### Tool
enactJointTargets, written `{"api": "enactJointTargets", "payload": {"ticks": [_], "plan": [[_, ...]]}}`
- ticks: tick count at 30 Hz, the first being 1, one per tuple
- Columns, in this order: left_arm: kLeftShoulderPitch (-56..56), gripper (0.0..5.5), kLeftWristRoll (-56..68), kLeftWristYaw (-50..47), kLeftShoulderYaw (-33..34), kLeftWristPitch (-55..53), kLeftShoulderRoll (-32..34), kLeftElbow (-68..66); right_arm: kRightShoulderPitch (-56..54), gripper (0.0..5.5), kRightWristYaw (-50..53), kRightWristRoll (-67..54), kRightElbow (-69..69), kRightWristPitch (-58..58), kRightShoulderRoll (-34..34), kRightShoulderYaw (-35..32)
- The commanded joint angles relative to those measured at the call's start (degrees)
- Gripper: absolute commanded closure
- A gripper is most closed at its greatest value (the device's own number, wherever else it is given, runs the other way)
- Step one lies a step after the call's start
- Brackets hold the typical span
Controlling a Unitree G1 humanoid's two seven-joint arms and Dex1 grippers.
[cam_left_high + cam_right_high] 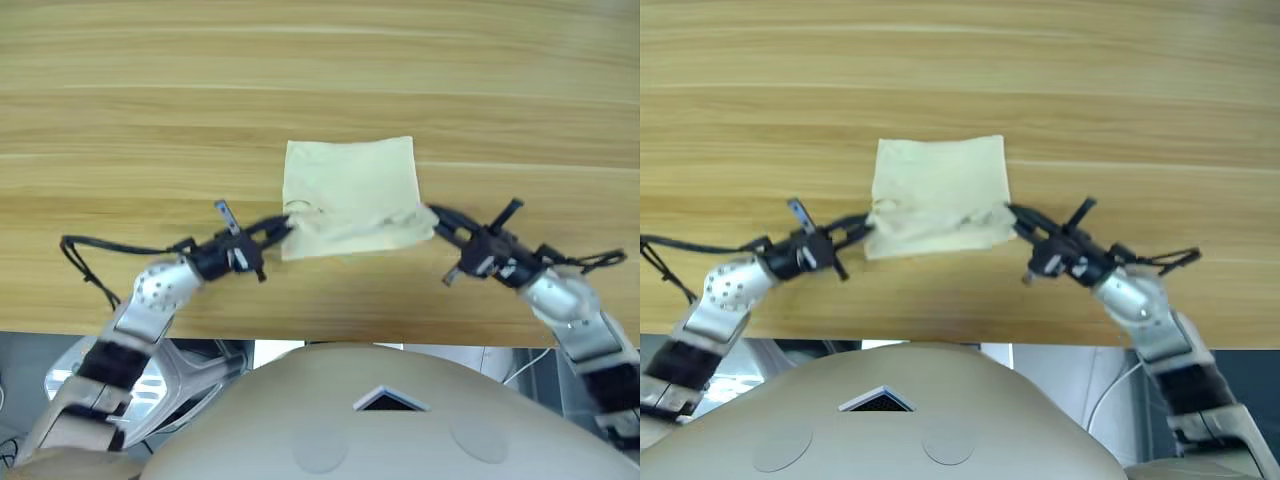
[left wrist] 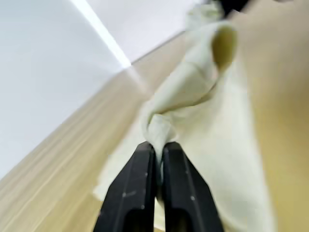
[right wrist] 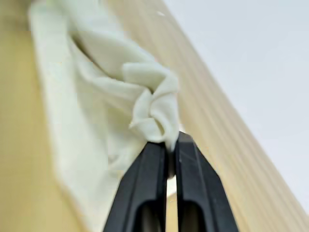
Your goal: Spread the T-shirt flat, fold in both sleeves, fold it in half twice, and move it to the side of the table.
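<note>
**Wood table, one folded shirt**

Light wood-grain table (image 1: 120, 120), grain running side to side. Lying near its middle, a pale yellow T-shirt (image 1: 350, 195) folded into a rough square. Far edge flat on the wood, near corners bunched and perhaps slightly lifted.
</note>
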State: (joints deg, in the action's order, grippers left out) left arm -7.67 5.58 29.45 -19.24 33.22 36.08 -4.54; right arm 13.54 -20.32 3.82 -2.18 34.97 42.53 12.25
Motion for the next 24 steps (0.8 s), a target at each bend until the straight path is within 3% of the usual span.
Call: {"api": "enactJointTargets", "payload": {"ticks": [1, 9, 15, 16, 24], "plan": [[4.59, 5.43, 2.44, 1.19, 1.41, -6.89, -5.06, -4.6, -7.26, 5.46, -2.24, -0.93, 6.64, -2.23, -4.36, 0.12], [13.86, 5.43, -1.63, -0.45, 3.21, -12.73, -13.74, -16.06, -19.39, 5.46, -2.21, 4.36, 19.43, -3.57, -11.6, 0.94], [19.8, 5.43, -2.75, -2.34, 6.0, -15.45, -17.61, -23.48, -27.18, 4.4, 1.38, 8.22, 30.07, -4.18, -16.94, 0.92], [21.02, 5.07, -3.08, -3.26, 6.6, -16.08, -18.27, -25.07, -28.83, 4.17, 2.32, 8.81, 31.8, -4.76, -18.1, 0.87], [27.37, 3.9, 1.31, -7.61, 15.67, -20.7, -22.18, -35.09, -48.04, 2.89, 15.72, 10.39, 55.51, -9.83, -27.49, -2.1]]}}
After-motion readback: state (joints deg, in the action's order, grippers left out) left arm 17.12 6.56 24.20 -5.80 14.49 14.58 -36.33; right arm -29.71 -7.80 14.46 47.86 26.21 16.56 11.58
